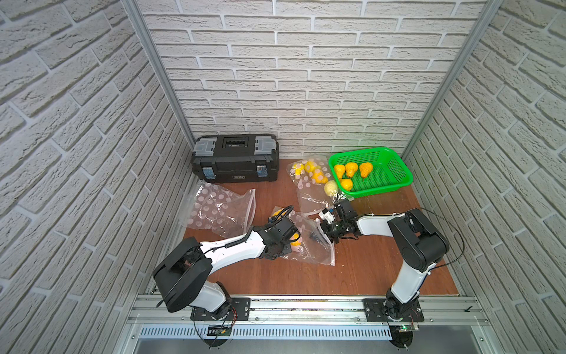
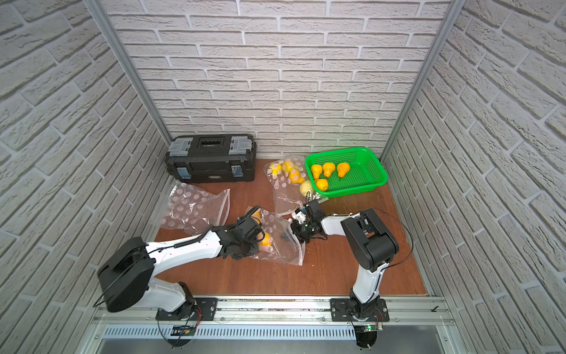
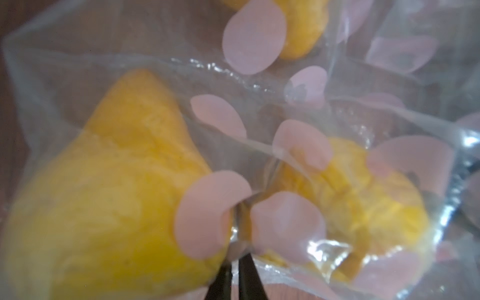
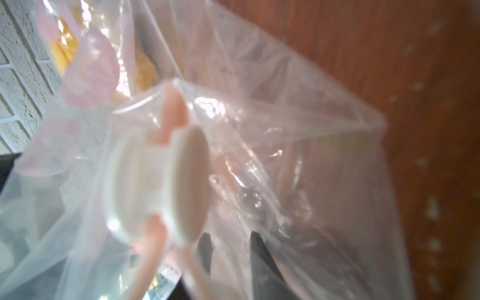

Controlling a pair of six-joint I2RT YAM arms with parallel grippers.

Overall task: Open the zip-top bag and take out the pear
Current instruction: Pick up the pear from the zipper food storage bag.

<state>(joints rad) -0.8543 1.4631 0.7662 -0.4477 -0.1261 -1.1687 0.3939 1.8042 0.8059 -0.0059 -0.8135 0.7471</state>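
The left gripper (image 3: 235, 262) is seen nearly closed, with a fold of the bag (image 3: 259, 85) pinched between its jaws. The right gripper (image 4: 231, 249) is held slightly apart beside the slider (image 4: 155, 181); whether film is gripped cannot be told. A pear (image 1: 295, 236) is enclosed in the bag, just below frame centre in a top view.

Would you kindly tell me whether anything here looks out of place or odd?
One pale pear lies outside the green basket, by its near corner, not in it with the orange pears. An empty-looking dotted bag lies crumpled beside the toolbox. Nothing looks spilled or broken.
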